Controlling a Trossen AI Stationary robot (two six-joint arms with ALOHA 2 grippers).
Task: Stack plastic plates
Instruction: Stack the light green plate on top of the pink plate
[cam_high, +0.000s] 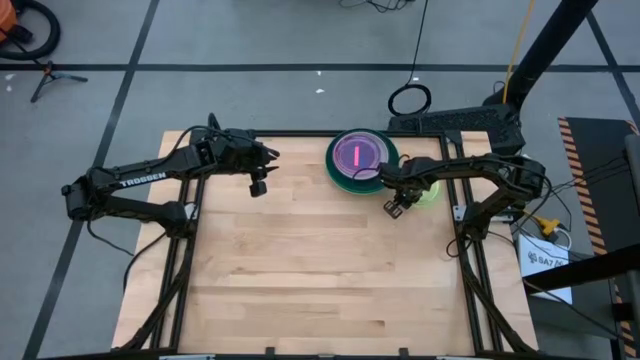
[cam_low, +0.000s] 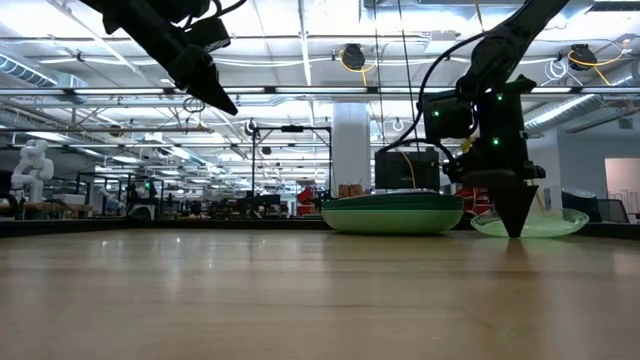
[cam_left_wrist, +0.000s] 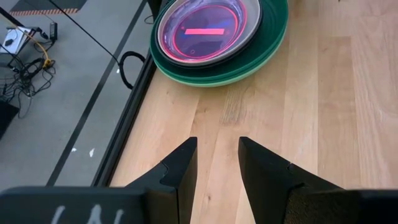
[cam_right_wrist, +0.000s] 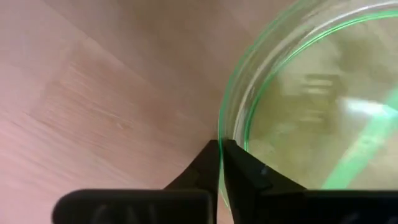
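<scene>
The stack of plastic plates (cam_high: 362, 160) sits at the far edge of the wooden table (cam_high: 320, 280), toward one o'clock from the table's centre in the high view. Its base is a wide dark green plate (cam_left_wrist: 249, 59); above it lie a dark-rimmed plate and a translucent pink plate (cam_high: 357, 154) whose middle shows a bright pink bar.

Just beside the stack, at its three o'clock, a translucent light green plate (cam_high: 428, 190) lies flat on the wood. The right claw (cam_high: 394, 209) is down at that plate's near-left rim, its tips at table height in the low view. In the right wrist view its two dark fingers (cam_right_wrist: 249, 171) are pressed together with the thin green rim (cam_right_wrist: 231, 106) pinched between them. The right arm's forearm stretches over the green plate and partly hides it from above.

The left claw (cam_high: 258, 187) hangs above the table at about eleven o'clock from the centre, well apart from the stack. Its fingers (cam_left_wrist: 180, 171) are spread with bare wood between them, holding nothing.

Beyond the far edge, a coiled black cable (cam_high: 409, 99) lies on the grey floor.
</scene>
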